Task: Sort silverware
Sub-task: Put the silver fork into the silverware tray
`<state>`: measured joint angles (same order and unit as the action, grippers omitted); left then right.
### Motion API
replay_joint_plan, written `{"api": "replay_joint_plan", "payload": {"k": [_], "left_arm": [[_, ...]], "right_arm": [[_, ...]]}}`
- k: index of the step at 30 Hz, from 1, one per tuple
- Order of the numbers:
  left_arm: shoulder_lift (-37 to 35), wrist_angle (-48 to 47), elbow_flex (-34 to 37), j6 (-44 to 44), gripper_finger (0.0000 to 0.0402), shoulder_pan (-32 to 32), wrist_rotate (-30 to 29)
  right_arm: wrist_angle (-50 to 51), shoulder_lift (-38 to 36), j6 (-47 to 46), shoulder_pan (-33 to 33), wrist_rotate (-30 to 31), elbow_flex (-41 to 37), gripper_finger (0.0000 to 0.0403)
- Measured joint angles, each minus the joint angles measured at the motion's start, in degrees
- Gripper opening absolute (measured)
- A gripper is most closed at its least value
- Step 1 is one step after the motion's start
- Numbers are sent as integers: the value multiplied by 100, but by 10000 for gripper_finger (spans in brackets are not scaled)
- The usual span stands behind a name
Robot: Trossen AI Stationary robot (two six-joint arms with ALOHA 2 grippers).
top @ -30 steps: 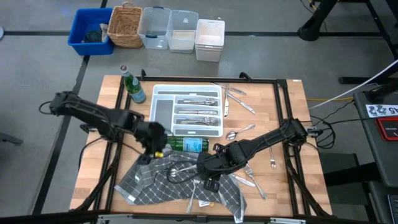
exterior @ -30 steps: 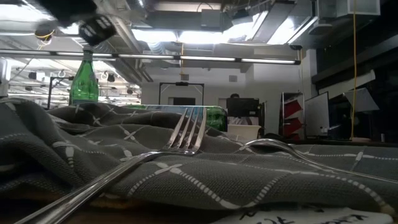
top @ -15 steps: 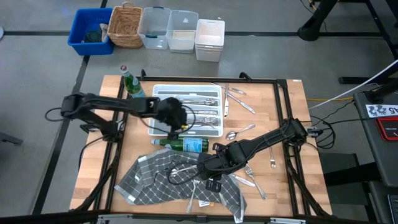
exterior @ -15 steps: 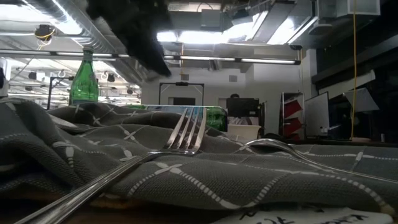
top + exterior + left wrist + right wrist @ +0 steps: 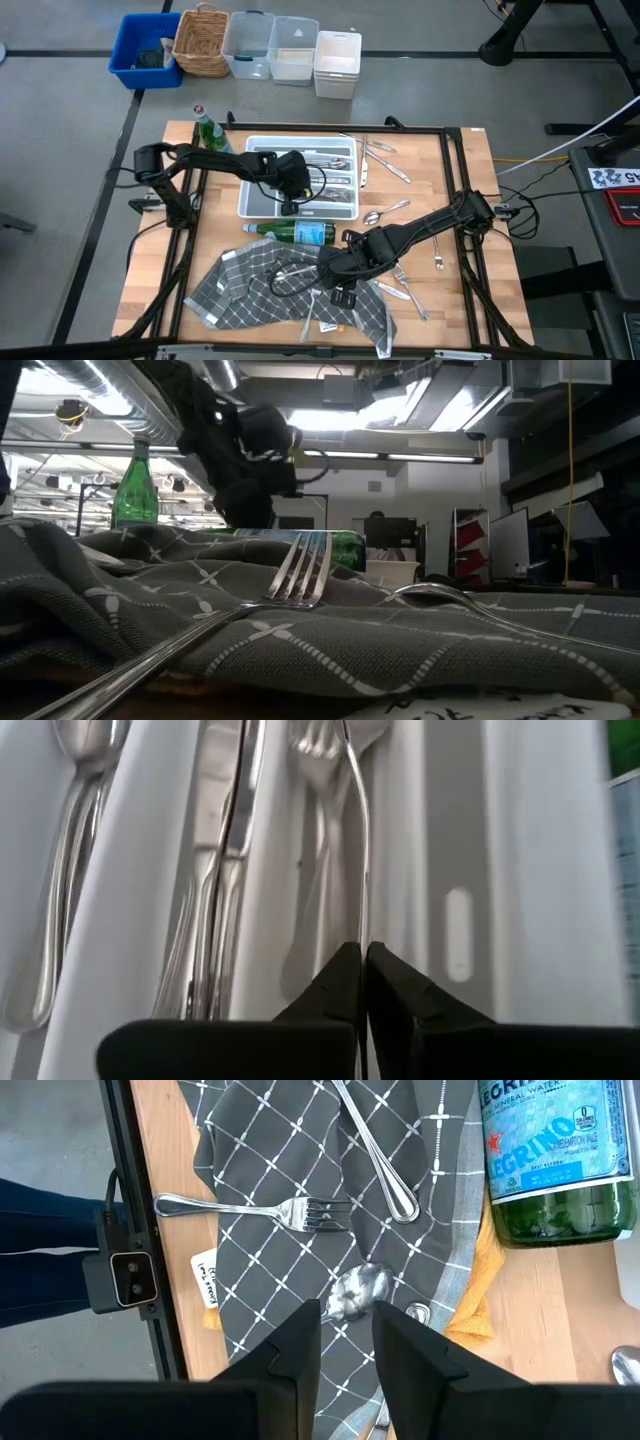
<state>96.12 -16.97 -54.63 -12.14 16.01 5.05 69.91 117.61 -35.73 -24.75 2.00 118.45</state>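
Note:
The silverware is partly sorted in the white tray (image 5: 262,185); more pieces lie on the grey checked cloth (image 5: 250,285) and on the table around it. My left gripper (image 5: 290,200) is over the tray's near half, shut on a fork (image 5: 345,780). My right gripper (image 5: 335,280) hangs above the cloth, part open over a spoon whose bowl (image 5: 355,1292) shows between its fingertips. On the cloth below it, a fork (image 5: 250,1208) and a spoon handle (image 5: 375,1150) lie flat. My left gripper pinches the fork's thin handle (image 5: 362,910) between its two fingertips, slanting down from the table's left. The fork runs on past the fingers, tines away from them, over a tray compartment (image 5: 520,870) beside other forks. Whether it touches the tray I cannot tell. My right gripper has nothing between its two fingers (image 5: 300,1342), pointing steeply down from above. The spoon lies on the cloth.
A green bottle (image 5: 300,233) lies between tray and cloth, and another (image 5: 212,140) stands at the tray's far left corner. Loose pieces (image 5: 405,290) lie right of the tray (image 5: 385,160) and near the right arm. Bins and a basket (image 5: 200,42) stand beyond the table.
My left gripper has carried the fork from above the cloth's left part toward the far edge and a little right, to over the tray, sinking and tipping more steeply down as it went. It has stayed shut.

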Motion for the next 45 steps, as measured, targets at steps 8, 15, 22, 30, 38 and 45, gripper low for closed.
{"api": "replay_joint_plan", "payload": {"k": [8, 15, 22, 30, 38, 45], "left_arm": [[141, -110, 0, 28, 37, 56, -2], [81, -288, 0, 408, 111, 48, -59], [-638, -1079, -48, 749, 116, -17, 90], [-1943, -2256, -48, 1058, 104, -414, 251], [-3063, -2572, -7, 1810, 103, -1091, 248], [-3690, -2628, -2, 2388, 100, -1749, 246]], "right_arm": [[-51, 2, -43, -1, 343, 0, 97], [-157, 2, -472, 45, 463, 0, 97], [-500, 2, -612, 131, 339, 0, 97], [-699, 4, -801, 235, 246, 0, 97], [-740, 228, -861, 273, 397, 0, 97], [-667, 703, -766, 277, 95, -9, 97]]}}
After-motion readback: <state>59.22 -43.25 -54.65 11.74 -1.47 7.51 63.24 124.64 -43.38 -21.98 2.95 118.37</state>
